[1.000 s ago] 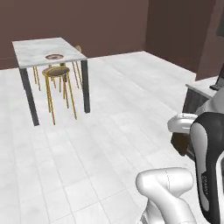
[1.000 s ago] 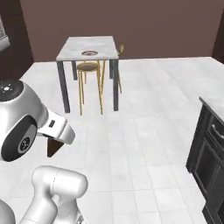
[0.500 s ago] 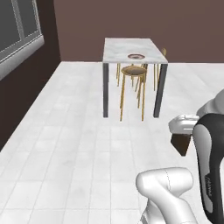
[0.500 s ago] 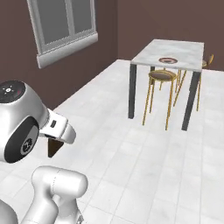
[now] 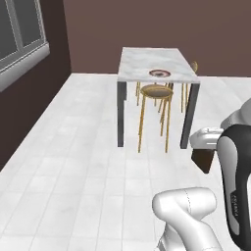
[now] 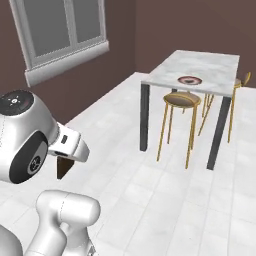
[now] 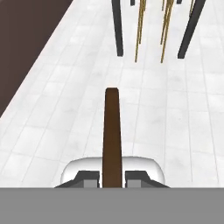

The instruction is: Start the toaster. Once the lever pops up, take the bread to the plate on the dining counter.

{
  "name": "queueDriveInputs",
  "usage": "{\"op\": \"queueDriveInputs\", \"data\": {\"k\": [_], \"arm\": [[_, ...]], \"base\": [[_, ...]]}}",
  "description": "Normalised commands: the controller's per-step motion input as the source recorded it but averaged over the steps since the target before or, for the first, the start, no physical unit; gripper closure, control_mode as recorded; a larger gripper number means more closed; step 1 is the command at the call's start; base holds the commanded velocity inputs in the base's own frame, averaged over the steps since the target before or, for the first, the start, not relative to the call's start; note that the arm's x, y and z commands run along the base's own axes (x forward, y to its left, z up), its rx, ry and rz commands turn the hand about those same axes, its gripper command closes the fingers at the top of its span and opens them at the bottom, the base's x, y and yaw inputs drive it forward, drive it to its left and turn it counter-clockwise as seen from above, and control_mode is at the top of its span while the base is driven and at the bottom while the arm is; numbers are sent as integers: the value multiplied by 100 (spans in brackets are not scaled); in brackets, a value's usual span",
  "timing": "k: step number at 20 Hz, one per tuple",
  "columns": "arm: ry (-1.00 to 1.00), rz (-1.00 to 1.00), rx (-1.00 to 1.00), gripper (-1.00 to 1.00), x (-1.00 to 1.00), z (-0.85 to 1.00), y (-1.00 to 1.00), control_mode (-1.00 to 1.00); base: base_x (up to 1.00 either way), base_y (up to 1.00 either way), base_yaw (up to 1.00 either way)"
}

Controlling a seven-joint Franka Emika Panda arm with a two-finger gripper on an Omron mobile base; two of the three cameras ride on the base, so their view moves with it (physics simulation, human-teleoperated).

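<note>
Far to the left of the pincer (image 7: 112, 175), a window (image 6: 65, 30) is set in the dark brown wall above a pale sill, with the white tiled floor (image 5: 73, 162) running from that wall across to the robot. Between the two dark finger tips (image 7: 89, 178) stands the bread (image 7: 112, 135), a thin dark brown slice seen edge-on in the hand view, so the pincer is clenched on it and carries it clear of the floor; in the left base view the slice (image 5: 204, 158) hangs just under the white hand, and in the right base view it (image 6: 64, 167) shows as a dark wedge below the wrist. Ahead of the pincer and well apart from it stands the table (image 5: 132, 61), a white marble top with grey veins on dark legs (image 5: 120, 115). Near the table's front edge sits the plate (image 5: 160, 73), round with a red-brown rim and a dark centre ringed in white, also visible in the right base view (image 6: 190, 80). Under that edge stands a round wooden stool (image 5: 156, 92) on thin golden legs, and further right, beyond the table, part of a wooden chair (image 6: 244, 80) shows.
</note>
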Motion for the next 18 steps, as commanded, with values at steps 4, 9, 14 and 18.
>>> {"op": "queueDriveInputs", "data": {"k": [4,9,14,18], "arm": [[0,0,0,100,0,0,0,100],[0,0,0,100,0,0,0,100],[0,0,0,100,0,0,0,100],[0,0,0,100,0,0,0,100]], "base": [[100,-76,0],[100,-69,-1],[91,-33,-11],[88,-8,-22]]}}
